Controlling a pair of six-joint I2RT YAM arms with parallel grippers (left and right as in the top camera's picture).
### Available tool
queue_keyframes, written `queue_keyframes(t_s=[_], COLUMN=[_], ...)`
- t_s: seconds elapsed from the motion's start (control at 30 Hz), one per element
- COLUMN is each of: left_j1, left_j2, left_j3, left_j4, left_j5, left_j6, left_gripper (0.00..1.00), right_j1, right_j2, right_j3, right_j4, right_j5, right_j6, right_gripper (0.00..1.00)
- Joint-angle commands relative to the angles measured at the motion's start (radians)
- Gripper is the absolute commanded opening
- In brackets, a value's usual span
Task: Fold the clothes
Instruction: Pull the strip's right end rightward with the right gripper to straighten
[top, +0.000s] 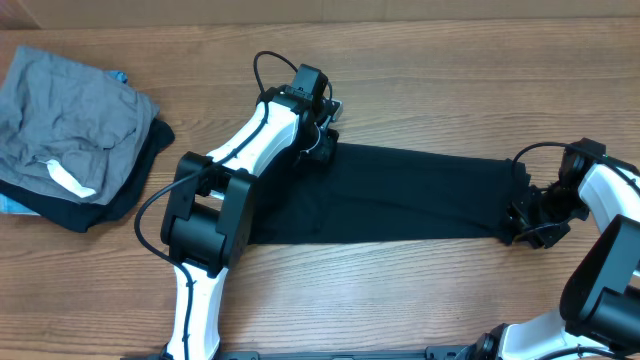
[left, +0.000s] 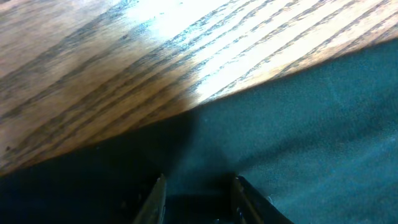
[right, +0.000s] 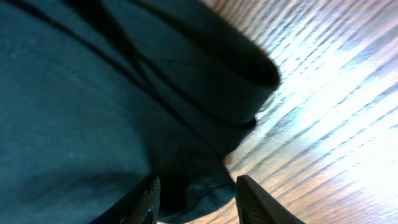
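Mid-fold, the left gripper (left: 198, 198) at the T-shirt's (top: 420, 195) ten o'clock corner and the right gripper (right: 196, 198) at its three o'clock end both stand with jaws apart over the cloth, so I'd say they need to pinch next.

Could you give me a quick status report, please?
Left gripper, right gripper on edges of black T-shirt, grip unclear. Folded in a strip. Grey garment lies apart.

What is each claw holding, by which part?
Black T-shirt fabric lies in both: left claw at its far edge, right claw at its right end. Actual grip cannot be told.
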Motion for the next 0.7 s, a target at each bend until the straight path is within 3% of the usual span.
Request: queue_keyframes(t_s=[0.0,0.13,0.2,0.27,0.37,0.53,0.57,0.67], left_j1=[0.000,0.000,0.000,0.000,0.000,0.000,0.000,0.000], left_j2=[0.012,0.012,0.012,0.012,0.012,0.012,0.012,0.012], left_j3=[-0.030,-0.030,-0.030,-0.030,-0.030,-0.030,-0.030,-0.030], left_j4=[-0.015,-0.015,-0.015,-0.015,-0.016,-0.016,-0.016,-0.016], left_j5=[-0.038,-0.037,-0.038,-0.037,-0.038,-0.038,-0.038,-0.038], left_j6=[-0.003,-0.003,-0.003,-0.003,-0.002,-0.002,-0.002,-0.002], left_gripper=[0.35,0.35,0.35,0.35,0.35,0.35,0.35,0.36], right_j1=[-0.003,-0.003,-0.003,-0.003,-0.003,-0.003,-0.003,-0.003], right_j2=[-0.010,-0.010,-0.010,-0.010,-0.010,-0.010,-0.010,-0.011], right_j3=[-0.006,-0.006,-0.006,-0.006,-0.013,-0.055,-0.065,-0.072], right_j4=[-0.023,-0.064,-0.046,-0.032,0.007,0.075,0.089,0.099], right_j5=[0.053,0.056,0.045,0.037,0.037,0.015,-0.005,-0.032], right_j6=[0.004,-0.002,-0.002,-0.002,-0.002,-0.003,-0.004,-0.052], right_gripper=[0.45,0.47,0.37,0.35,0.46,0.47,0.46,0.29])
